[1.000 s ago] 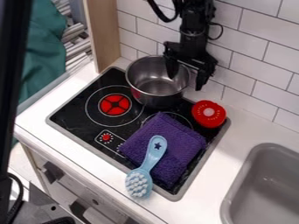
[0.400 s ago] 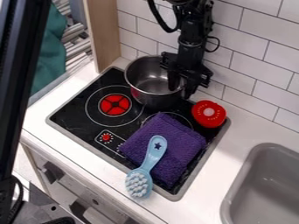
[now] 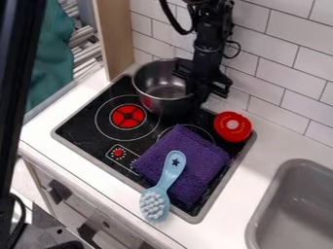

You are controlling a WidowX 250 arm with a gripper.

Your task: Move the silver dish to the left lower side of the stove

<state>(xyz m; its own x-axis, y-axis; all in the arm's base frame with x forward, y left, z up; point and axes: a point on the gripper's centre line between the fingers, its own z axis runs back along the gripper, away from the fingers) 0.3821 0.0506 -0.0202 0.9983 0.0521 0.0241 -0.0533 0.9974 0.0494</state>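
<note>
Hand (image 3: 193, 96) was clamped on the right rim of the pot (image 3: 159, 104), whose body lay leftward, toward the left corner of the stove (image 3: 83, 138).

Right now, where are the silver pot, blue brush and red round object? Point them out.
Silver pot (image 3: 160, 88): camera view, its inside.
Blue brush (image 3: 168, 178): camera view, its handle.
Red round object (image 3: 232, 125): camera view, its top.
</note>
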